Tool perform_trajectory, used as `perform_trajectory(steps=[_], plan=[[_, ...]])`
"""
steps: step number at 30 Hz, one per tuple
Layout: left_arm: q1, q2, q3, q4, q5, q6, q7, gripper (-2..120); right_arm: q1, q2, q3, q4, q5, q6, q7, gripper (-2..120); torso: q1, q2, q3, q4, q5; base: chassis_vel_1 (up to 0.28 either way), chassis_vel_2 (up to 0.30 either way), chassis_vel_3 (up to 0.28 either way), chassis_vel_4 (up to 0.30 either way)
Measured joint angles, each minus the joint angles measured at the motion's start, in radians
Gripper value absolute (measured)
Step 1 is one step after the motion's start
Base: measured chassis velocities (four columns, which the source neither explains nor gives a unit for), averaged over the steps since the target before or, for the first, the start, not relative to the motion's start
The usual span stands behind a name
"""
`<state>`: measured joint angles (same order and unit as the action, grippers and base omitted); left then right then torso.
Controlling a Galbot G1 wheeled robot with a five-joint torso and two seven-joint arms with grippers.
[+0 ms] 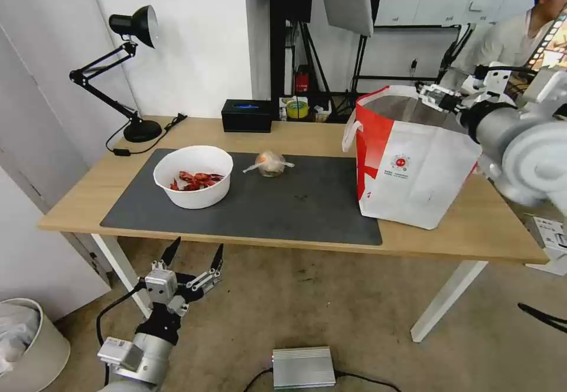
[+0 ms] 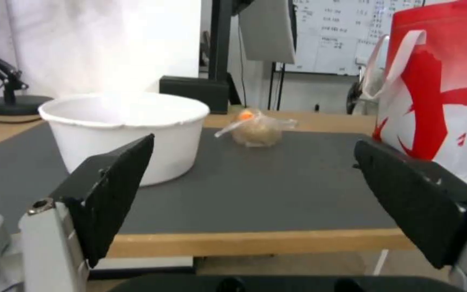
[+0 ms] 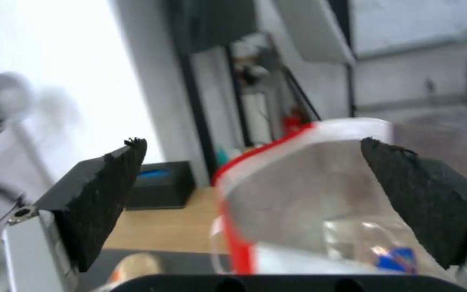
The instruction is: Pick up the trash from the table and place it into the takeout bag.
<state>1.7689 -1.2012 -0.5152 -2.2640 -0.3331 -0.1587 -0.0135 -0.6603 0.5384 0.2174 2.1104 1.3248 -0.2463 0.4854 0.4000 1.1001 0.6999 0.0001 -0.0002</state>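
My right gripper [image 1: 426,92], jaws wide, probably over takeout bag [image 1: 413,167] mouth; left gripper [image 1: 195,253] wide below bench [image 1: 283,135] front edge. Retract w/o snagging rim.

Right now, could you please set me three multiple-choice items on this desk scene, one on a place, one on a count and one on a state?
1. Where is the takeout bag?
A. on the table's right end
B. on the floor
C. inside the bowl

2. How many trash items lie on the dark mat?
A. none
B. two
C. five

3. How is the left hand?
A. shut on the bowl
B. shut on the small bag
C. open, empty, below the table's front edge

Answers:
1 A, the bag stands upright on the wood beside the mat.
2 B, the white bowl of crayfish shells and the small knotted bag.
3 C, its fingers are spread with nothing between them; the right hand, also open, is at the bag's mouth.
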Motion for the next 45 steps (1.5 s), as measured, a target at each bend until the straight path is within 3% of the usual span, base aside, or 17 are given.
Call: perform_trajectory(steps=[7, 24, 32, 45], plan=[[-0.009, 0.005, -0.006, 0.023, -0.003, -0.006, 0.0, 100, -0.276, 0.025, 0.025, 0.092, -0.25, 0.143, -0.141, 100, 0.0, 0.0, 0.0, -0.0002, 0.0, 0.0, 0.0, 0.0, 0.0], [-0.029, -0.003, -0.013, 0.057, -0.003, -0.03, 0.004, 100, -0.705, 0.194, -0.014, 0.079, -0.712, 0.415, -0.113, 100, 0.0, 0.0, 0.0, -0.0002, 0.0, 0.0, 0.0, 0.0, 0.0], [-0.028, -0.002, -0.013, 0.07, -0.002, -0.035, 0.014, 100, -0.809, 0.247, -0.017, 0.006, -0.779, 0.481, -0.113, 100, 0.0, 0.0, 0.0, -0.0002, 0.0002, 0.0, 0.0, 0.0, 0.0], [-0.02, -0.006, -0.006, 0.081, 0.011, -0.036, 0.025, 100, -0.867, 0.264, -0.021, -0.027, -0.79, 0.487, -0.107, 100, 0.0, 0.0, 0.0, -0.0001, 0.0001, 0.0, 0.0, 0.0, 0.0]])
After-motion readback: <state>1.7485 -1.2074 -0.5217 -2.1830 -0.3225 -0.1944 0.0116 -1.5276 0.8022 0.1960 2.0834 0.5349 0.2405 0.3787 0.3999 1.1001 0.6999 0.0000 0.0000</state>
